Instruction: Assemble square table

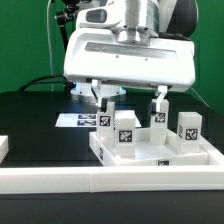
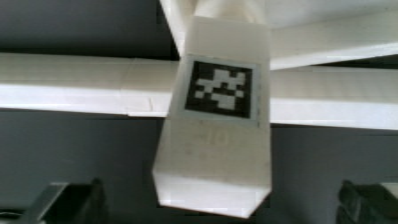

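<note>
- Our claw (image 1: 129, 101) hangs above the tabletop (image 1: 155, 156), fingers (image 1: 103, 96) spread wide, gripping nothing.
- A leg (image 2: 217, 120) stands between them, untouched.
- Tabletop sits against the near rail (image 1: 120, 180); legs stand on it.

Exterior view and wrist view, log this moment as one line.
gripper: open | position: over tagged leg, fingers either side, not touching | leg: upright on tabletop | held: nothing

A long white plastic block leg (image 2: 217, 120) bearing a black-and-white tag crosses a white rail (image 2: 71, 85); the claw's (image 2: 217, 200) dark fingertips (image 2: 68, 200) flank its end.
</note>
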